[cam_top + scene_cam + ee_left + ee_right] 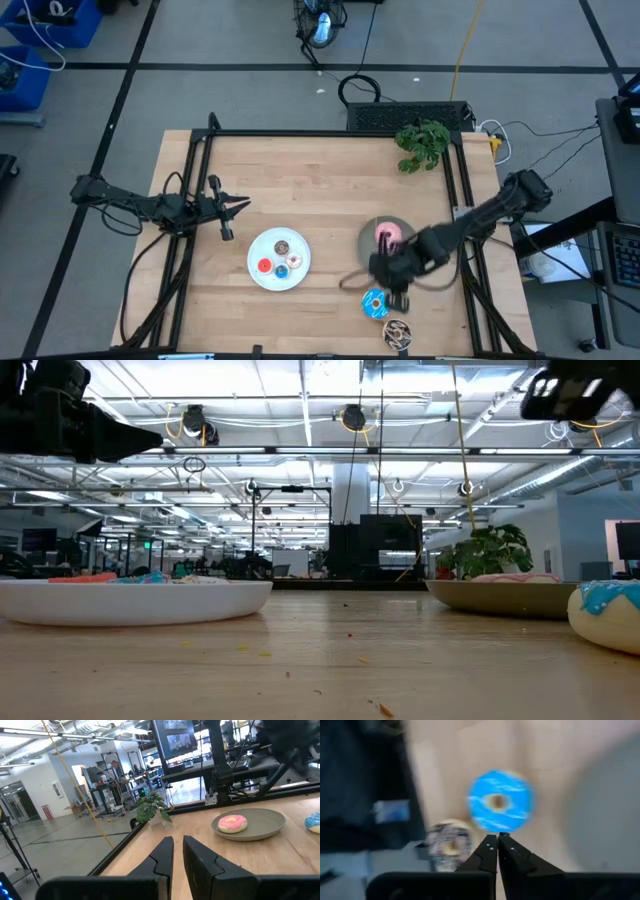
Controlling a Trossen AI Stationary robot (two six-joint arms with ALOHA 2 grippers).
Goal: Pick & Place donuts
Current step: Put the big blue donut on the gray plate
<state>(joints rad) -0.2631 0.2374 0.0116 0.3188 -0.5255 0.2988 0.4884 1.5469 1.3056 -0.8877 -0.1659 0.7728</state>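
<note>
Grey floor point(250, 40) with dark lines; bright, perhaps industrial ceiling lights point(300, 400).

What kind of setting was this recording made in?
Likely an open-plan robotics lab or workshop: a framed wooden table, exposed ceiling ducts with strip lighting, and rows of workstations behind.

Two slim dark jointed arms; black tapered claw fingers point(200, 865).
</note>
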